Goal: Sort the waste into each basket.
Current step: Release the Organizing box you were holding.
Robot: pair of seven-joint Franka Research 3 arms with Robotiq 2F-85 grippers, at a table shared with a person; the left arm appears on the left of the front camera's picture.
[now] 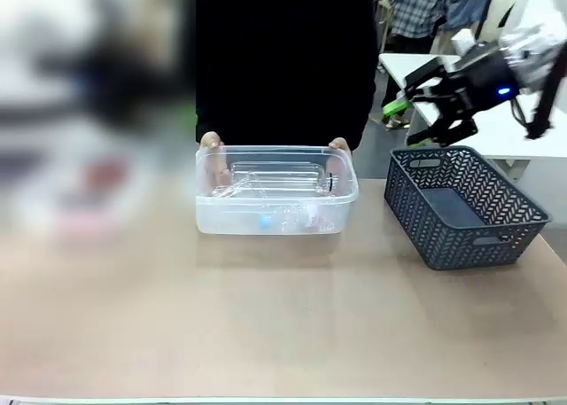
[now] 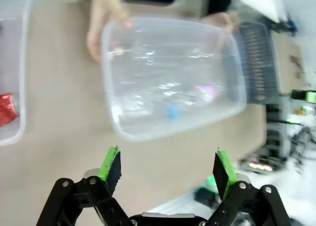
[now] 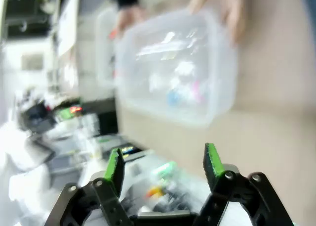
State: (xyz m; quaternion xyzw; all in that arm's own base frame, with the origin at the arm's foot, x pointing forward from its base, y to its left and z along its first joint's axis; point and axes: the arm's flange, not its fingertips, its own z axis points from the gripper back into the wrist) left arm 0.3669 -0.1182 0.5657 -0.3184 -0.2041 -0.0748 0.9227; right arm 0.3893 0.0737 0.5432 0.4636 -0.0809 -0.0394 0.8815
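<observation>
A clear tub (image 1: 275, 212) stands mid-table, and a person's hands (image 1: 210, 141) hold its far rim. Clear bottles lie inside it, one with a pink label (image 2: 208, 92) and a blue cap (image 2: 172, 111). A second clear tub (image 2: 14, 63) at the left edge of the left wrist view holds a red can (image 2: 7, 109). My left gripper (image 2: 168, 169) hovers open and empty above the near side of the middle tub (image 2: 173, 53). My right gripper (image 1: 412, 121) is open and empty, raised high above the table, and its wrist view (image 3: 164, 165) is blurred.
A dark grey lattice basket (image 1: 465, 206), with nothing in it, sits at the table's right. The left part of the front view is blurred, so my left arm cannot be made out there. A person in black stands at the far side.
</observation>
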